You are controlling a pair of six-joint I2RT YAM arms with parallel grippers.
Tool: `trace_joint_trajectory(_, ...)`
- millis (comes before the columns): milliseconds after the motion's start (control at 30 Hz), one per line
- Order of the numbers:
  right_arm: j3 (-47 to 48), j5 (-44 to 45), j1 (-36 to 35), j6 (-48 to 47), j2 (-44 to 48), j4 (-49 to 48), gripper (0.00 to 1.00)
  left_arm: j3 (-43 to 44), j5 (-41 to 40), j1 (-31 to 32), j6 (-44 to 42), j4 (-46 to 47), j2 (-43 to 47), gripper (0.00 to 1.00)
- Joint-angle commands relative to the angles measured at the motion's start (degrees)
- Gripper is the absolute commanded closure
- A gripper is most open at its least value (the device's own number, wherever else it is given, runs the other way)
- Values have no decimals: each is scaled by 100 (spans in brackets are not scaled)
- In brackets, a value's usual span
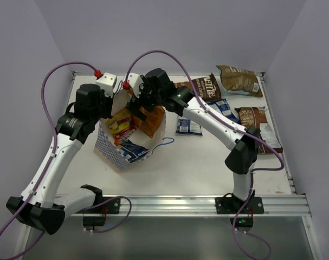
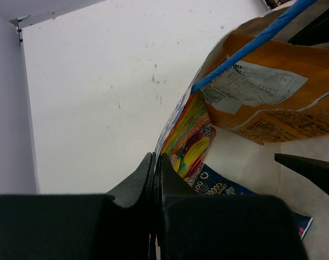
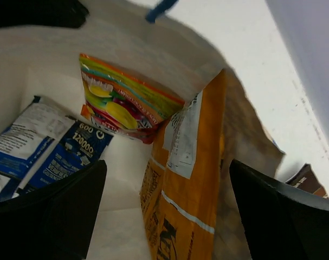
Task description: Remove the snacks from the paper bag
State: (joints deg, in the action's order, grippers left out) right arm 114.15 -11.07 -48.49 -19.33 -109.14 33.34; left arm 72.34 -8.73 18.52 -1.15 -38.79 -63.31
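Your left jaws are pressed together on the rim of the paper bag, which sits open on the worktop. Your right jaws are wide apart in the bag's mouth and hold nothing. The big orange bag stands between them. The red-yellow packet and a blue packet lie deeper in the bag, beside the orange one.
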Motion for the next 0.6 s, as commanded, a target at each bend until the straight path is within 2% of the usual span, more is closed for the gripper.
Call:
trace_joint_trajectory(0,-50,210,-38,-167,-116,129,2,272,109,28,-61,354,161,100)
trace_joint_trajectory(100,-147,219,-38,-141,-178,199,12,255,56,28,-79,354,161,100)
trace_joint_trajectory(133,-173,219,-38,-141,-160,216,28,246,47,28,-79,354,161,100)
trace_joint_trajectory(167,-200,219,-38,-141,-143,234,40,246,30,28,-79,363,161,100)
trace_joint_trajectory(200,-209,211,-38,-132,-108,251,67,237,12,28,-70,363,161,100)
trace_joint_trajectory(300,-130,114,-73,-132,226,313,96,228,-93,28,-35,372,161,100)
trace_joint_trajectory(333,-86,70,-90,-123,349,313,100,220,-146,28,-35,372,144,100)
trace_joint_trajectory(500,493,-517,-178,139,1271,445,100,211,-400,28,18,380,117,100)
trace_joint_trajectory(567,468,-606,-178,367,1631,217,100,211,-489,28,18,380,100,100)
